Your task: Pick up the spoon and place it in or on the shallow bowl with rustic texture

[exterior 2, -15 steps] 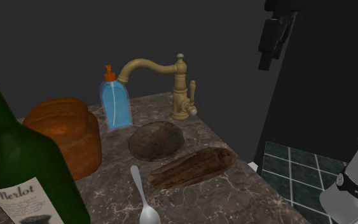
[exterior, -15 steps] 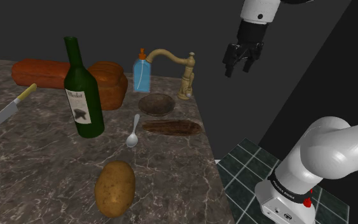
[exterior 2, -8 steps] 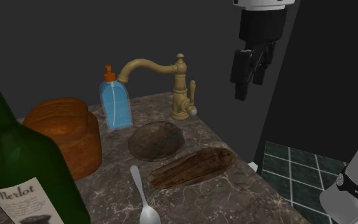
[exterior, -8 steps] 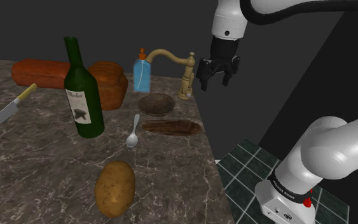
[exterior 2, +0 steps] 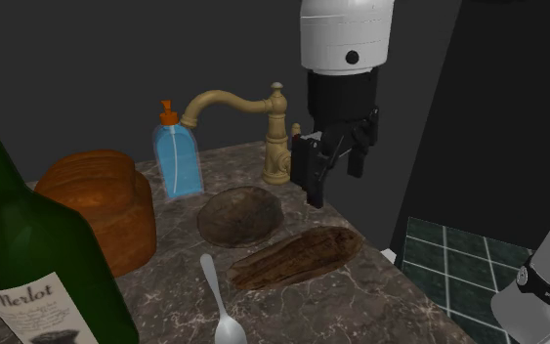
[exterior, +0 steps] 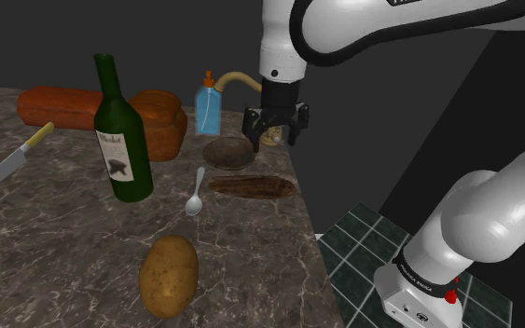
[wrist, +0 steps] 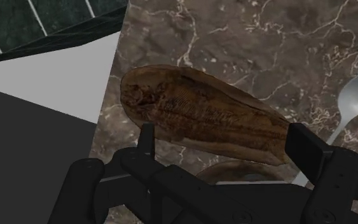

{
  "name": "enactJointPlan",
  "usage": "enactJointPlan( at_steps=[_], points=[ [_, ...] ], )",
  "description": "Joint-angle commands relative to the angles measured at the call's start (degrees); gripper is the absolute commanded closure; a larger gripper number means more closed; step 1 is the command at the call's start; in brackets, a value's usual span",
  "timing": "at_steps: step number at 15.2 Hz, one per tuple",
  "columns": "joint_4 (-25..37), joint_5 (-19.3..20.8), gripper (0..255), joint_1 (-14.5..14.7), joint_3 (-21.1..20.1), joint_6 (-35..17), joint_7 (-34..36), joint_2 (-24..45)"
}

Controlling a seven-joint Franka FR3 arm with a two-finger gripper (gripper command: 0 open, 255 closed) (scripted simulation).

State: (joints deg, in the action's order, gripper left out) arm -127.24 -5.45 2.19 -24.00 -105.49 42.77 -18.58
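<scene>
Spoon (exterior: 196, 193) lies flat on the tabletop (exterior: 64, 244), below the end effector (exterior: 275, 139) and off to one side of it, outside the span of the fingers, which stand spread with nothing between them. The end effector hangs near the shallow bowl (exterior: 229, 153) and the elongated brown dish (exterior: 251, 185), with the faucet (exterior 2: 278, 147) close behind it. Risk 1: the path to the spoon crosses the dish, whose end lies just beside the spoon, so a low traverse likely clips it. Risk 2: the spoon is thin and flush to the surface, so the fingertips probably strike the tabletop or skid off the handle and push it away. Risk 3: the wine bottle (exterior: 120, 140) stands near the handle, beyond the spoon from the end effector, and a wide approach may topple it. Open room exists above the spoon and toward the potato (exterior: 169, 275). The tabletop edge runs close beside the end effector. A spoon released past it likely falls to the floor (exterior: 353, 252).
</scene>
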Motion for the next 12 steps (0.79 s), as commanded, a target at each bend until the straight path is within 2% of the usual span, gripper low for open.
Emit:
enactJointPlan(
  at_steps=[1, 7, 12],
  points=[
    [2.25, 0.52, 0, -0.03, -2.02, -1.60, 3.83, 4.32],
    [10.51, 4.91, 0, 0.79, -6.38, -5.23, 15.10, 18.28],
    [19.70, 10.28, 0, 3.68, -7.44, -6.32, 24.16, 30.86]
  ],
)
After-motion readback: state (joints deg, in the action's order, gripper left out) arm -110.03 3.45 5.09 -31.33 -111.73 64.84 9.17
